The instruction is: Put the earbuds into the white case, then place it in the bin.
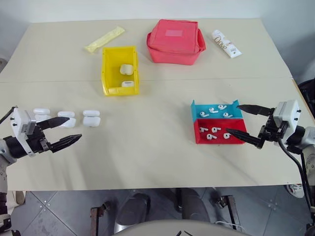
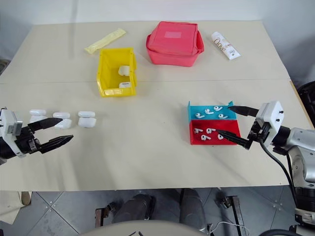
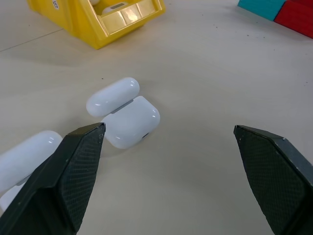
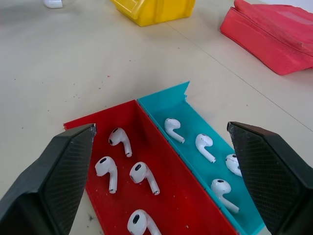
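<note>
Several white earbuds lie in a low tray with a red half and a blue half on the right side of the table. My right gripper hovers open just right of the tray, with nothing between its fingers. Three white cases stand in a row at the left with their lids raised; the nearest one shows in the left wrist view. My left gripper is open and empty, low over the table just in front of the row. The yellow bin stands at the back left with two white cases inside.
A red fabric pouch sits at the back centre, a yellow packet to its left and a white tube to its right. Bare tabletop lies between the cases and the tray. The table's front edge runs close below both grippers.
</note>
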### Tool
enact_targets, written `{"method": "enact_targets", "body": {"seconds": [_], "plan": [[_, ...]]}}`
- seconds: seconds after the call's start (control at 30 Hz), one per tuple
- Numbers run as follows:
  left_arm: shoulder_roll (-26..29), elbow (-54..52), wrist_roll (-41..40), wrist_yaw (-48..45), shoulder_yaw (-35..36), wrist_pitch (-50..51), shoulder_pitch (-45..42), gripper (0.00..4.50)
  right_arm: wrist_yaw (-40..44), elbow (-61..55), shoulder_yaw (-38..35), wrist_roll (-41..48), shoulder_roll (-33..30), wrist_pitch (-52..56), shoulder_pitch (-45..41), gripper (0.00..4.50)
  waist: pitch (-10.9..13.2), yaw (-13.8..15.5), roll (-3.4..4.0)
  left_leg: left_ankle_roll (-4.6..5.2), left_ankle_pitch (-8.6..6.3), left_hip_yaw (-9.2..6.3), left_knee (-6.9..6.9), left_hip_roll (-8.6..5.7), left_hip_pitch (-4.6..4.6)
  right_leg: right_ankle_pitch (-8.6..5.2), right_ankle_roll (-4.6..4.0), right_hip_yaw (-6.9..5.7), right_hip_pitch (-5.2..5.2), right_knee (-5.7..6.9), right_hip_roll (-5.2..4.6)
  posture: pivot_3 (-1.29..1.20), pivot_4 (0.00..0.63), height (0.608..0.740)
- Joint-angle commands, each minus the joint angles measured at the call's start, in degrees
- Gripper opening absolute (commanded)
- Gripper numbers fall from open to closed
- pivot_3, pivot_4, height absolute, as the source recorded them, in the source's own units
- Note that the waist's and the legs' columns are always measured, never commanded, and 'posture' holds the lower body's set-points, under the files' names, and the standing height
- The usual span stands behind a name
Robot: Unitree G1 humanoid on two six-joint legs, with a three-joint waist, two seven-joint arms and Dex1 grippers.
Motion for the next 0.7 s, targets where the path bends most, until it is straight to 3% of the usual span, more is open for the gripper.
{"method": "enact_targets", "body": {"seconds": [0.03,0.3,0.43,0.57,0.7], "plan": [[0.22,-2.52,-0.92,0.96,2.54,-1.73,-0.08,4.46,-0.06,-1.08,-1.35,0.71,-0.88,-0.32,-0.94,4.50,0.00,0.04,0.00,0.01,0.00,0.02,0.00,0.00,0.00,0.01,0.00,0.00,-0.01,-0.01,0.00,0.00,0.150,0.740],[0.56,-11.23,0.19,9.06,6.05,4.53,7.90,4.46,0.72,-0.19,0.45,0.78,-0.40,0.47,-3.45,4.50,0.00,-0.28,0.00,0.04,-0.11,0.17,-0.02,0.08,-0.01,0.03,0.01,0.20,-0.08,-0.01,0.04,0.00,0.150,0.740],[0.10,-14.82,-2.83,8.05,11.47,6.59,13.59,4.46,1.42,1.20,1.41,0.45,-0.05,0.07,-5.38,4.50,0.00,-0.03,-0.02,0.00,-0.20,0.33,0.00,0.30,-0.02,0.04,-0.06,0.22,-0.14,-0.08,0.11,0.00,0.150,0.740],[-0.99,-16.31,-2.85,3.98,19.68,7.19,25.89,4.46,3.78,5.01,3.74,1.03,0.88,0.30,-10.40,4.50,0.03,-0.19,0.00,-0.04,-0.32,0.59,0.01,0.55,-0.02,0.12,-0.23,0.27,-0.14,-0.19,0.20,0.00,0.150,0.740],[-2.18,-15.00,-2.70,3.12,22.51,6.01,30.36,4.46,5.71,8.69,5.44,0.28,1.56,-0.76,-14.24,4.50,0.09,-0.07,0.11,-0.26,-0.54,0.79,0.04,0.95,-0.01,0.22,-0.54,0.35,-0.12,-0.50,0.78,0.00,0.150,0.740]]}}
